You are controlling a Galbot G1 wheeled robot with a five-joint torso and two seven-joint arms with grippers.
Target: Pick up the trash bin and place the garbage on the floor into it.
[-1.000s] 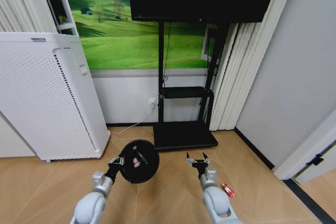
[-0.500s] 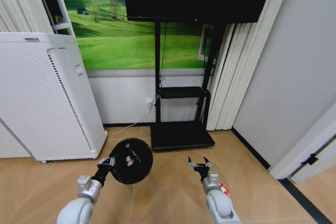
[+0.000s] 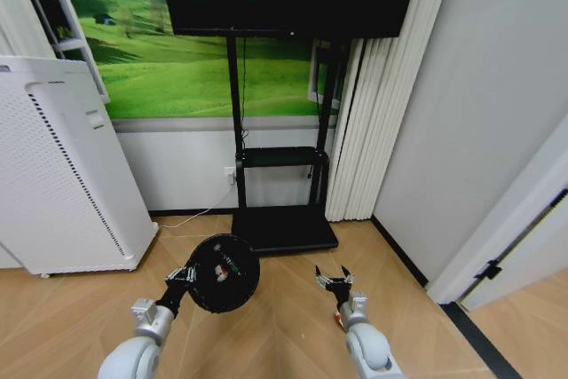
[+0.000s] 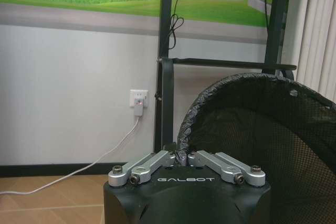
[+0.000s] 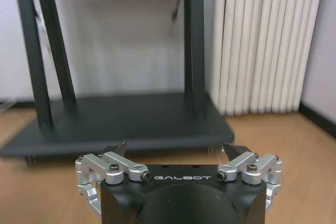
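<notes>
- Left gripper (image 3: 185,274): clamped narrow on rim of trash bin (image 3: 222,272), as left wrist view shows; bin held off floor (image 3: 284,343), mouth tipped toward the camera.
- Inside bin: small red-and-white bit and green-labelled item visible, prob. garbage already in.
- Right gripper (image 3: 334,280): fingers spread wide, empty, to right of bin, near.
- Red-and-white scrap (image 3: 338,315): on floor right of bin, partly hidden beside right forearm.
- TV stand (image 3: 284,228): behind bin, near.
- White appliance (image 3: 62,184): left of bin, well apart.
- Step judged: fetch last scrap. Keep bin grip firm & mouth up so contents stay; centre scrap between wide fingers before closing.
</notes>
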